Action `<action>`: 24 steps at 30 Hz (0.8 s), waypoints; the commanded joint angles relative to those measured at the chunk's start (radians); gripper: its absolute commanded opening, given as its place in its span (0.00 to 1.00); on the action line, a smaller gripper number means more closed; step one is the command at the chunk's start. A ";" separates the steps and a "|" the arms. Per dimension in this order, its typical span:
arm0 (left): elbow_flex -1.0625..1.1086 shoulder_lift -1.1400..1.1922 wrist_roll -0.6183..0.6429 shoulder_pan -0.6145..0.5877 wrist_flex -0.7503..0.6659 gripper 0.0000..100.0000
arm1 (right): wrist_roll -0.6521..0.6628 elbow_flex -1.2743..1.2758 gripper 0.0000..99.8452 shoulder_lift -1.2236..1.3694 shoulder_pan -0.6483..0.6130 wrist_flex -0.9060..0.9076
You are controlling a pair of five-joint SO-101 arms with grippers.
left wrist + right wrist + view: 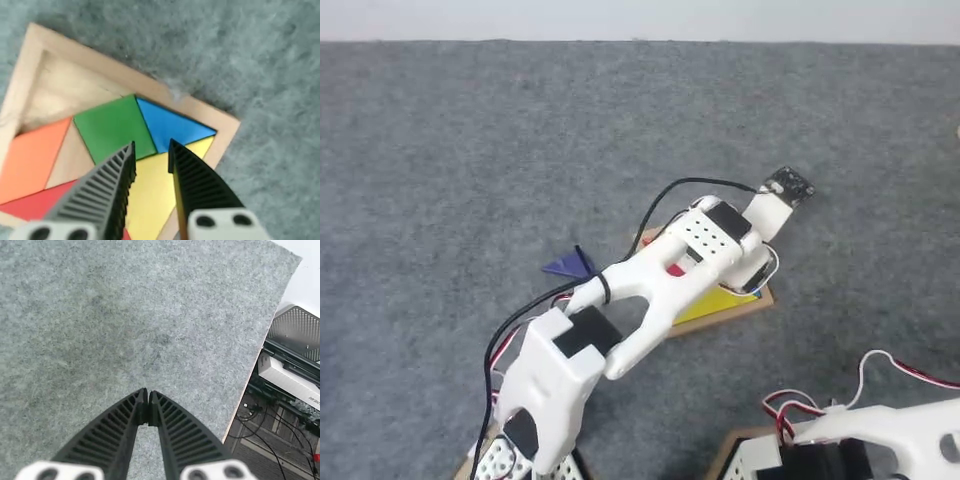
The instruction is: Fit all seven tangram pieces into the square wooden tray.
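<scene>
The square wooden tray (191, 106) holds a green square (112, 127), a blue triangle (170, 127), a yellow triangle (150, 192), an orange piece, a red piece and a small tan triangle. Bare wood shows in one corner (65, 90). My left gripper (151, 149) hangs open just above where green, blue and yellow meet, holding nothing. In the high view the left arm (660, 285) covers most of the tray (752, 304); a dark blue triangle (570, 265) lies on the mat beside it. My right gripper (148, 396) is shut over bare mat.
Grey felt mat (470, 150) covers the table. The right arm (880, 435) rests at the near right corner. In the right wrist view the table edge (250, 390) runs close by, with equipment (295, 365) beyond it.
</scene>
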 commanded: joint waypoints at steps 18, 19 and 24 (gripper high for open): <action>0.105 -0.842 -0.233 -0.799 0.362 0.09 | -0.026 -0.364 0.03 -0.012 -0.891 0.513; 0.171 -0.864 -0.253 -0.822 0.338 0.11 | -0.044 -0.379 0.03 -0.012 -0.949 0.535; 0.518 -0.901 -0.299 -0.870 0.106 0.17 | -0.135 -0.390 0.03 -0.007 -1.168 0.591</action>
